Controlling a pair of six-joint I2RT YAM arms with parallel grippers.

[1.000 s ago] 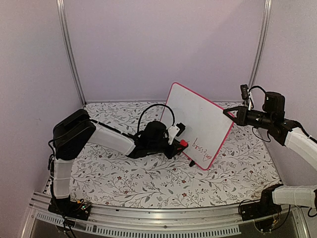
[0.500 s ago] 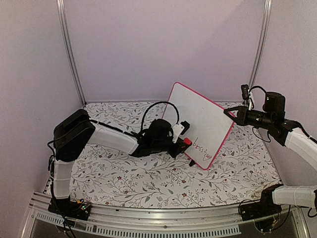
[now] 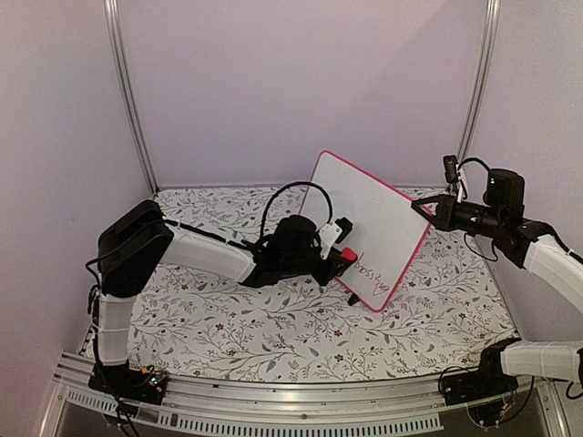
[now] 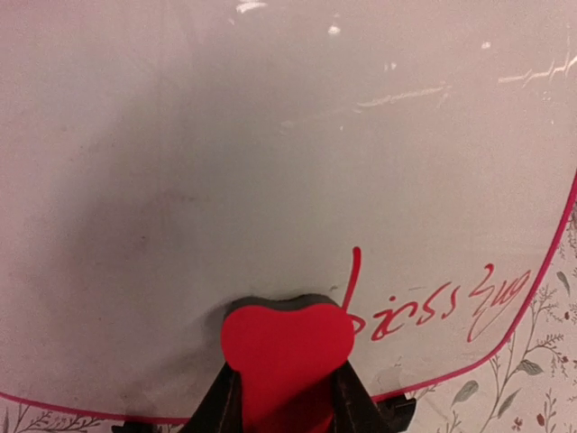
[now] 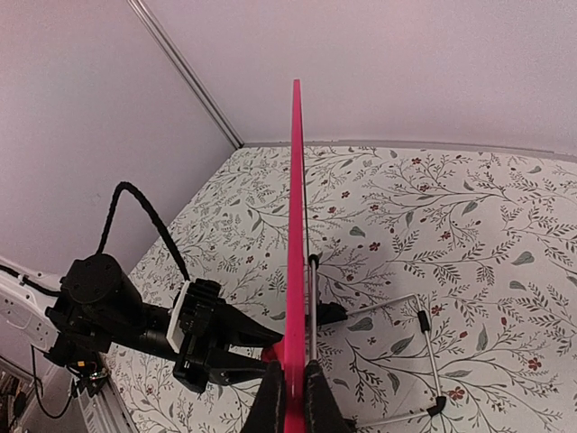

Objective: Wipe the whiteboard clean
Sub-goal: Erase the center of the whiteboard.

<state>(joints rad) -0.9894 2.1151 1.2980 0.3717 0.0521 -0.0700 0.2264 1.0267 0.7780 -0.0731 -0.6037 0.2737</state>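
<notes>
The left gripper (image 4: 287,383), clamped on the red eraser (image 4: 287,343), presses the whiteboard (image 4: 270,162), which the right gripper (image 5: 293,390) pinches by one edge, so hard wiping could twist it loose.

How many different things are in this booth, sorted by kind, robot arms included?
White rectangular whiteboard with a red-pink frame: 1
Small red eraser block: 1
White-and-black robot arms: 2
Total: 4
</notes>
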